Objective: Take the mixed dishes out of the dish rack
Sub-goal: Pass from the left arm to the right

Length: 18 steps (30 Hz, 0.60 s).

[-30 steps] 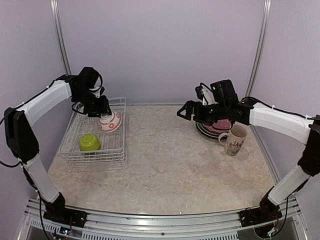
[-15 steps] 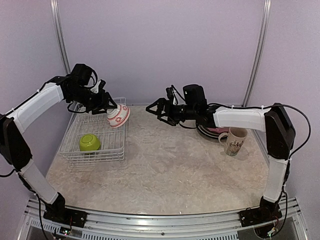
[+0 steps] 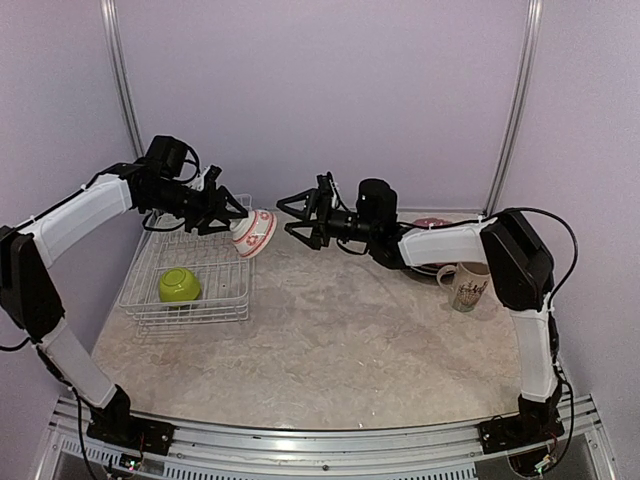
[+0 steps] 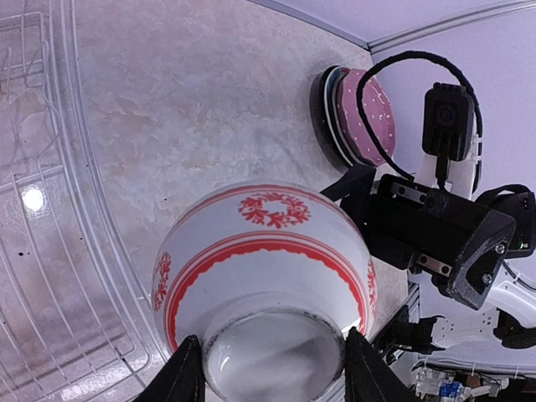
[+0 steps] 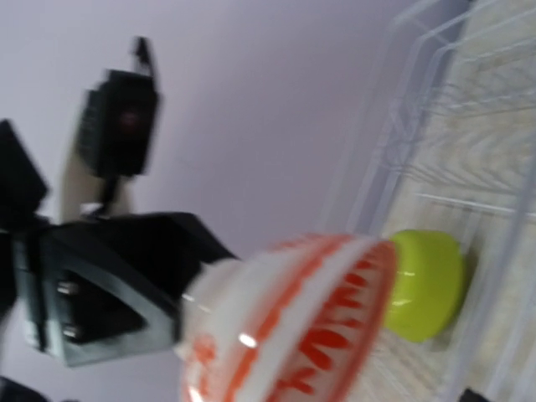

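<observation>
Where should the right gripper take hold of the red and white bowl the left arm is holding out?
Pinch the rim of the white-and-red bowl, coming from its mouth side. The left gripper clamps the foot, and the mouth is tipped toward the open right gripper.

white-and-red bowl (image 3: 254,232) and right gripper (image 3: 285,217) closer together

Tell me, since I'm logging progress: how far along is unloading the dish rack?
Done: a stack of round plates, pink polka-dot one on top, and the cream printed mug sit on the table. In hand: the left hand holds the white-and-red bowl at the right edge of the white wire rack, the open right hand facing it. Left: the lime-green bowl inside the rack.
</observation>
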Each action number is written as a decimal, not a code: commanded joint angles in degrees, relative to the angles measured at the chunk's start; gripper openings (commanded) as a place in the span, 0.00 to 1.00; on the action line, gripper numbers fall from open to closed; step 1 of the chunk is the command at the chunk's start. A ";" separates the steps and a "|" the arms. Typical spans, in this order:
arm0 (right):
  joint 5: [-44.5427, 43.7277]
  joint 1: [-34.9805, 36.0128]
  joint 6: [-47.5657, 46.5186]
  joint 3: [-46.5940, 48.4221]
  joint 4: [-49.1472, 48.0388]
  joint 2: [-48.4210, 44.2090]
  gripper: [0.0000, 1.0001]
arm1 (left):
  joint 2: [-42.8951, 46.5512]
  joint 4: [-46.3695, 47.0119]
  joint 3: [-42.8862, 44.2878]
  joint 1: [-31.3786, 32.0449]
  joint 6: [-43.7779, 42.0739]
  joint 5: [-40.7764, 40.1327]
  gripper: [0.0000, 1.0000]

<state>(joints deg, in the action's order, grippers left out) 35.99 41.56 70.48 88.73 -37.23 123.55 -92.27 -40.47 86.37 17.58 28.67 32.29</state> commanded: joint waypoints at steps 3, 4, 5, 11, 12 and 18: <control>3.03 1.56 10.68 2.20 -13.69 4.03 0.93 | -0.45 8.14 -2.04 -0.39 3.07 5.43 0.31; 3.16 1.67 11.58 2.19 -14.99 4.27 0.92 | -0.45 8.48 -2.27 -0.48 3.11 5.38 0.30; 3.27 1.78 12.54 2.22 -16.21 4.55 0.90 | -0.52 8.71 -2.48 -0.55 3.15 5.47 0.31; 4.71 2.15 16.18 3.03 -20.64 5.60 0.82 | -1.86 10.42 -2.83 -0.31 3.09 8.30 0.30; 4.97 2.22 16.18 3.10 -20.69 5.50 0.80 | -2.15 10.56 -2.79 -0.09 2.95 8.45 0.30; 4.88 2.68 17.81 1.42 -23.05 5.43 0.65 | -2.92 10.91 -2.97 1.36 1.66 7.56 0.30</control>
<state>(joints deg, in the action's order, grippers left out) 39.97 43.18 86.19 90.32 -55.27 128.03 -94.72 -32.69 83.59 17.78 31.46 38.59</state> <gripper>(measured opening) 0.700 0.480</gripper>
